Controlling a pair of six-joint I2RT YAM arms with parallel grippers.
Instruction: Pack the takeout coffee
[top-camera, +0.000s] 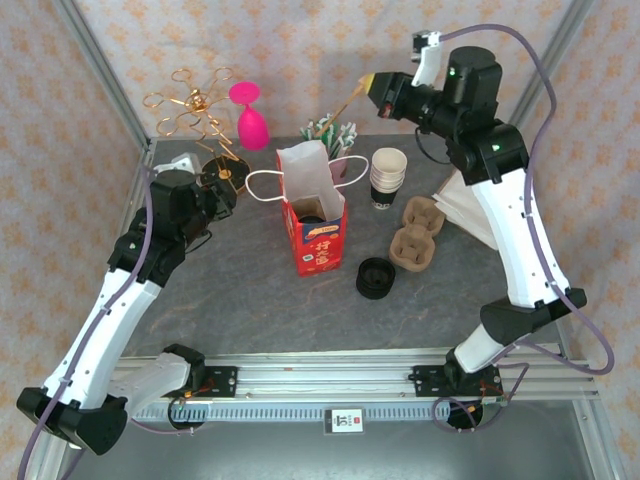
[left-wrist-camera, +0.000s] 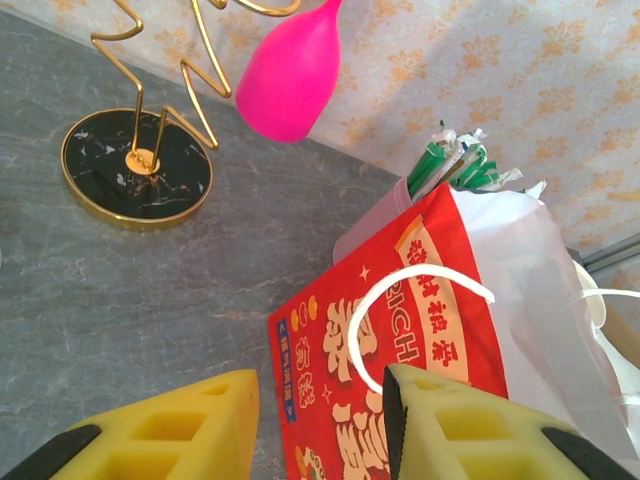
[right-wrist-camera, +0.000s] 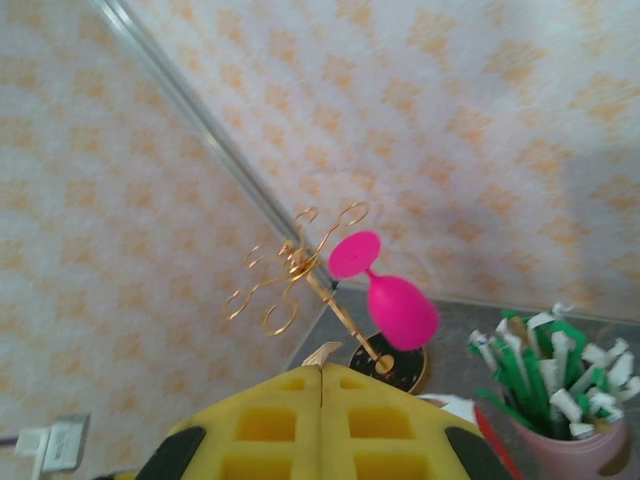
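Cups (top-camera: 388, 176), lids (top-camera: 375, 277) and trays (top-camera: 416, 236) flank the red bag (top-camera: 320, 240).

The left gripper (left-wrist-camera: 320, 425) has matt yellow fingers (left-wrist-camera: 170, 435). Just ahead, the bag (left-wrist-camera: 420, 330) is lightly glossy printed red paper, white inside. Beyond, the rack (left-wrist-camera: 135, 165) is shiny gold wire on a glossy black base, the glass (left-wrist-camera: 290, 75) is smooth pink, and the table (left-wrist-camera: 100, 290) is matt grey.

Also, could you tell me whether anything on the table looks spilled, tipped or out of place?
Nothing looks spilled or damaged. The red paper bag stands upright and open, its white handles flopped out to either side. The only quirk is the pink glass hanging upside down, at a slant, from the gold rack.
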